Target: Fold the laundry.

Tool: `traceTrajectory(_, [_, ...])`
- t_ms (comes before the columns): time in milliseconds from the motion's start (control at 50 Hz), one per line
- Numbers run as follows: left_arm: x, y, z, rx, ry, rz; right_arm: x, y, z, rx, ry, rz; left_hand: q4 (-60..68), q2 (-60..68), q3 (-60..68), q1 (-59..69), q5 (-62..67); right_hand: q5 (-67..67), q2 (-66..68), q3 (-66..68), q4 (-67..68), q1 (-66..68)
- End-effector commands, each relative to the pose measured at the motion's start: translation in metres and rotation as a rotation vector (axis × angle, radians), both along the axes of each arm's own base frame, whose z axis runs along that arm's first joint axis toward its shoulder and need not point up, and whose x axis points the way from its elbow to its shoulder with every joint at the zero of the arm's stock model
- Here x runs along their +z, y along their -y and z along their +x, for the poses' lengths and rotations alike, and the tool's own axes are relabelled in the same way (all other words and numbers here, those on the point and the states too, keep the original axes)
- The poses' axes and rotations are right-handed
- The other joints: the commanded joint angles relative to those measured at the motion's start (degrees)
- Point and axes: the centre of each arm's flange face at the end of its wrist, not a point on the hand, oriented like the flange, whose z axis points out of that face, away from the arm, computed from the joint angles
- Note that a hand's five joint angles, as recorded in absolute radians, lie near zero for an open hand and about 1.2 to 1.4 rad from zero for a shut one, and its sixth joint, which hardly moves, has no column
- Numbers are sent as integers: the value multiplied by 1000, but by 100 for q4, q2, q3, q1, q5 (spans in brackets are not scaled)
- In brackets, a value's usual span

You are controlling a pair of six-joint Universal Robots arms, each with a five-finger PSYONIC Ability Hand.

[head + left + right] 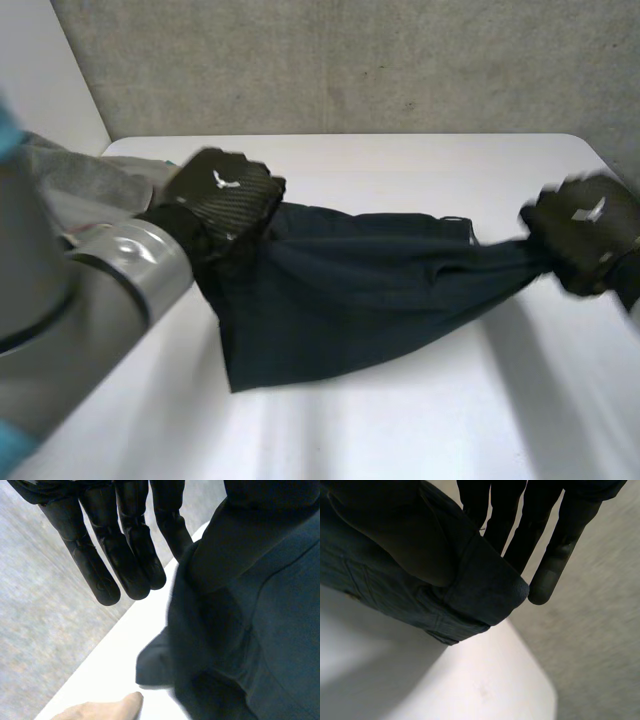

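A dark navy garment [360,290] is stretched in the air between my two hands, above the white table [400,430]. My left hand [225,195] holds its left end at the view's left. In the left wrist view the fingers [125,555] are straight and the cloth [260,630] is pinched at the thumb, hanging down beside them. My right hand [585,232] grips the bunched right end. In the right wrist view a hemmed edge of the cloth [470,580] is pinched under the thumb, against straight fingers [555,570].
A grey cloth [85,180] lies at the back left, behind my left arm. A grey concrete surface [350,60] rises beyond the table's far edge. A beige shape [100,710] lies at the table's edge below my left hand; what it is I cannot tell.
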Motion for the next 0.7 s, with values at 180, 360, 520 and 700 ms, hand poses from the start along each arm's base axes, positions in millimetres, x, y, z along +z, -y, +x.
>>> traceTrajectory(180, [38,3,3,6,-45,-86,66,17,-2,36,20,74,1117,1150,1177,1474,1210,1316,1251,1200,1146,1643])
traceTrajectory(360, [27,104,-34,71,-157,-263,37,100,42,1,121,57,1117,1150,1177,1474,1210,1316,1251,1200,1146,1643])
traceTrajectory(520, [151,135,-45,9,-577,-968,132,145,50,-71,518,-526,1117,1150,1177,1474,1210,1316,1251,1200,1146,1643])
traceTrajectory(700, [141,136,-50,-40,-591,-927,144,152,51,-27,606,-647,1117,1150,1177,1474,1210,1316,1251,1200,1146,1643])
